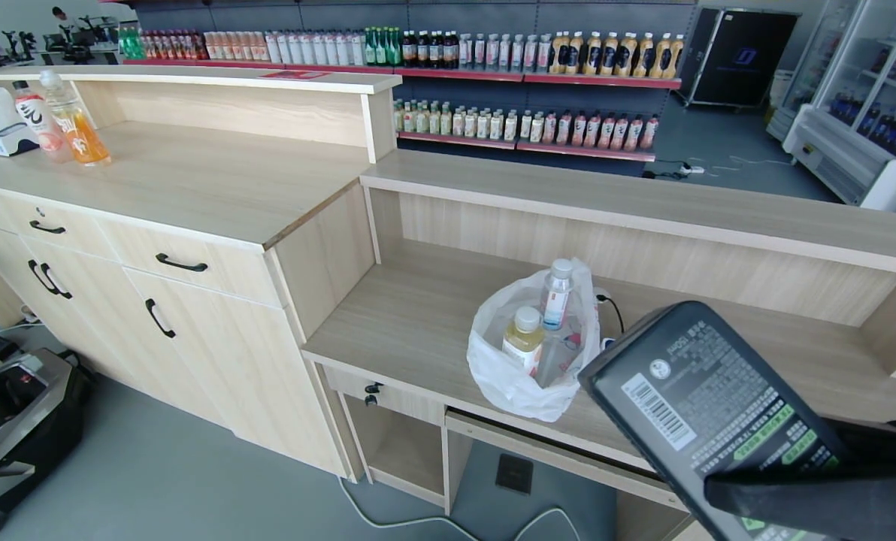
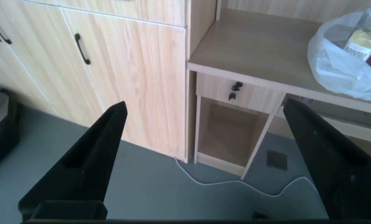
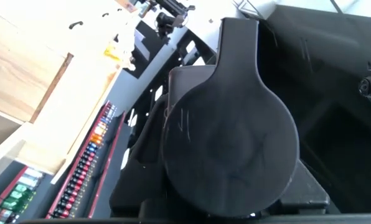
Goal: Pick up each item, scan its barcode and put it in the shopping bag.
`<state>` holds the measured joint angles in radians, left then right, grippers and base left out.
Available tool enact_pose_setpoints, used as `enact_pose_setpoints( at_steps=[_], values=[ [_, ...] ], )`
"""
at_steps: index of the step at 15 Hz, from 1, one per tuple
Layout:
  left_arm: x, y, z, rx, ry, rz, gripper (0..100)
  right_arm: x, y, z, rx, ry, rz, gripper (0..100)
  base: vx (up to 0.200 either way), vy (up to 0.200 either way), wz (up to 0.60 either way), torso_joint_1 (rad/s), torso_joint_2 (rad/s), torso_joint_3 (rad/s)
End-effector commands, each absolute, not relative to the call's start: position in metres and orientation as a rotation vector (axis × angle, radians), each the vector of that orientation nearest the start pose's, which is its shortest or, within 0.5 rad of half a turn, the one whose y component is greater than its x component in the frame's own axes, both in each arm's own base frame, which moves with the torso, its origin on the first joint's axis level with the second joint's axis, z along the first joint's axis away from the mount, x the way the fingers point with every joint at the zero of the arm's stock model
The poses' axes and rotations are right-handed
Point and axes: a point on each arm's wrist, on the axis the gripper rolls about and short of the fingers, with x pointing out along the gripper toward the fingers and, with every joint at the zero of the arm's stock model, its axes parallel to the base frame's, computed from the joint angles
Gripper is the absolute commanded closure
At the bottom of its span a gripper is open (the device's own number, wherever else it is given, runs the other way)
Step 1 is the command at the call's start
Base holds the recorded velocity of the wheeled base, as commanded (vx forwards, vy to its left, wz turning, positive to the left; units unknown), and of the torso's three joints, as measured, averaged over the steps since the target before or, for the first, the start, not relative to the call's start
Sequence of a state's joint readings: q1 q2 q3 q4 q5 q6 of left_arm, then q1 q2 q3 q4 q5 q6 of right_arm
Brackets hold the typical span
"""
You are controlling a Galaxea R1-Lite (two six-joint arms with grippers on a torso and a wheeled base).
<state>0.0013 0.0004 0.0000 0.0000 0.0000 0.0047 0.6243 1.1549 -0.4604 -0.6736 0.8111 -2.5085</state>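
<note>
The right gripper (image 1: 749,488) grips a black device (image 1: 703,391). The left gripper (image 2: 204,106) gapes wide, empty. Two bottles (image 1: 525,338) stand in the shopping bag (image 1: 508,383).

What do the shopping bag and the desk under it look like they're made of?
Shopping bag: thin, semi-clear white plastic film, judging by its crinkles and the bottles showing through. Desk: matte pale wood-grain board, possibly laminate rather than solid wood.

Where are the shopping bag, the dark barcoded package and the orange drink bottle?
shopping bag (image 1: 502,379), head view, front white wall.
dark package (image 1: 700,376), head view, printed label face.
orange bottle (image 1: 86,137), head view, lower body.
</note>
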Motion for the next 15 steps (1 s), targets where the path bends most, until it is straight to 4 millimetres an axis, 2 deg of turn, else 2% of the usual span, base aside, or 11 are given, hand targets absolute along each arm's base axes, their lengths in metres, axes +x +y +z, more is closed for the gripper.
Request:
enact_pose_setpoints(
  at_steps=[1,15],
  values=[
    [-0.0228,0.0,0.0755,0.005,0.0,0.002,0,0.115,0.1026,0.2214,-1.966,-1.71,0.567,100,0.0,0.0,0.0,0.0,0.0,0.0],
    [-0.0228,0.0,0.0755,0.005,0.0,0.002,0,0.1139,0.0934,0.2235,-1.971,-1.718,0.542,100,0.0,0.0,0.0,0.0,0.0,0.0]
  ],
)
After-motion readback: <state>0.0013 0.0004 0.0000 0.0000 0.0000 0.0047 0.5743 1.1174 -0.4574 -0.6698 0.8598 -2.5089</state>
